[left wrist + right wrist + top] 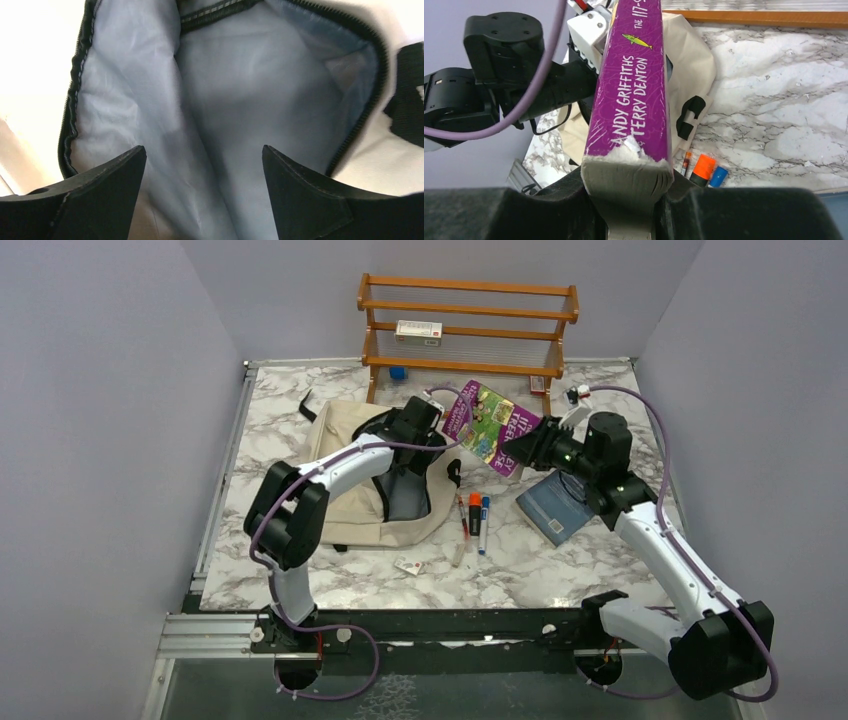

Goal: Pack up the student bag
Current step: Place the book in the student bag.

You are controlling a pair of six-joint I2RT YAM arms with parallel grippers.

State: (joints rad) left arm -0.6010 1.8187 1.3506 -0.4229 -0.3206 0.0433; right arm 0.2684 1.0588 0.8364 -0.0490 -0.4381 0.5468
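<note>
Student bag (pixel 350 455): soft cream fabric backpack, lying slumped on the left-centre of the marble-pattern table (pixel 560 560), just in front of the wooden slatted rack (pixel 468 325). Its mouth is unzipped and gaping. The left wrist view shows smooth grey-blue lining with soft creases, black zipper teeth around the rim, and a woven black strap at the right edge.

Left gripper (pixel 204 152) hangs over the open mouth, its matte black wedge-shaped fingers spread wide with nothing between them.

Right gripper (pixel 629 200) is clamped on the bottom end of a purple paperback (pixel 631 80). The spine is glossy with white lettering, and its lower corner is torn, showing white paper. From the top view the book is held up off the table at a tilt, cover showing, just right of the bag and close to the left gripper.

On the table right of the bag lie a thin red pen (pixel 463 515), an orange-capped marker (pixel 475 502) and a blue-capped marker (pixel 485 510), roughly parallel. A flat grey-blue book (pixel 552 505) lies under the right arm. A small white box (pixel 418 332) sits on a rack shelf.
</note>
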